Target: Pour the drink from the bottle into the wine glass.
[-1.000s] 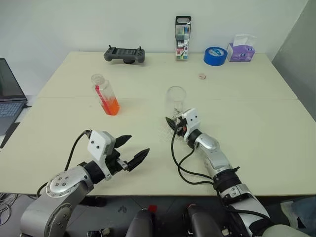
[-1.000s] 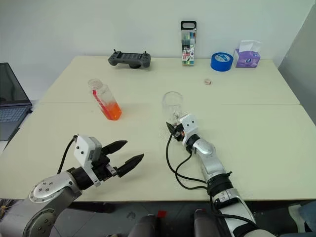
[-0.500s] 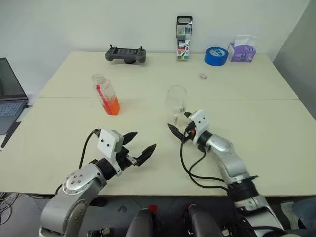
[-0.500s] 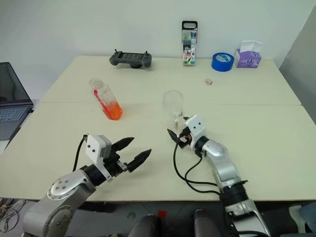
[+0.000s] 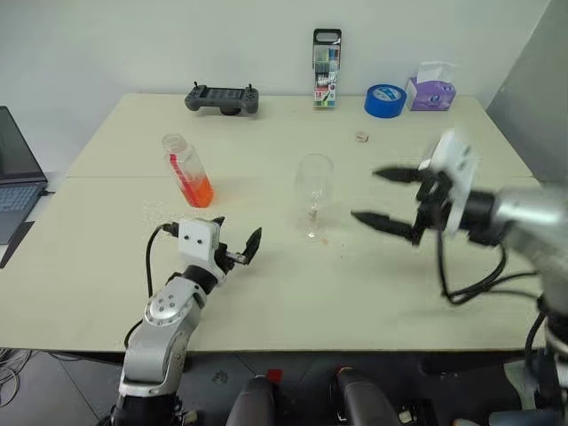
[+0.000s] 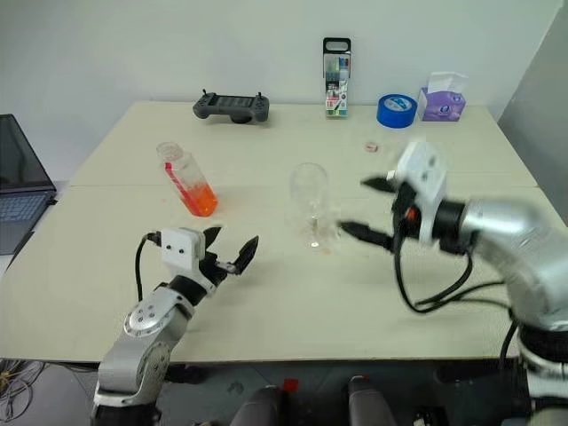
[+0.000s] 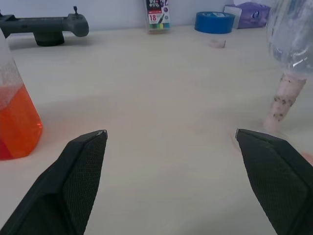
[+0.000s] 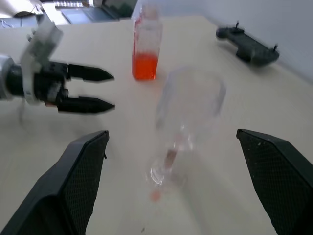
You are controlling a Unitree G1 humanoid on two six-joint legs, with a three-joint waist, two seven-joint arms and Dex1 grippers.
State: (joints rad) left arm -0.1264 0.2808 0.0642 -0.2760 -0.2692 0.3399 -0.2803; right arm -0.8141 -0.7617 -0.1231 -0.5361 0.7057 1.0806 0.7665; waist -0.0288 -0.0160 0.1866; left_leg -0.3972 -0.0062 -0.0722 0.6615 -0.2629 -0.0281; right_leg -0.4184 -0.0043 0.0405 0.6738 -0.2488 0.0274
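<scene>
Beside my clear wine glass (image 5: 314, 188), the bottle (image 5: 187, 169) holds orange-red drink (image 5: 201, 191); a blue tape roll (image 5: 385, 99) sits behind it.

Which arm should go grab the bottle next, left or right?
Probably left: the open left gripper sits low on the bottle's side. The right gripper is raised beyond the wine glass.

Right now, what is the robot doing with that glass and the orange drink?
Nothing is being held or poured. The wine glass stands empty in the middle of the table. The bottle, uncapped with orange drink in the bottom, stands off to the robot's left. The left tool is open, low over the table, between them. The right tool is open, raised beside the glass.
</scene>
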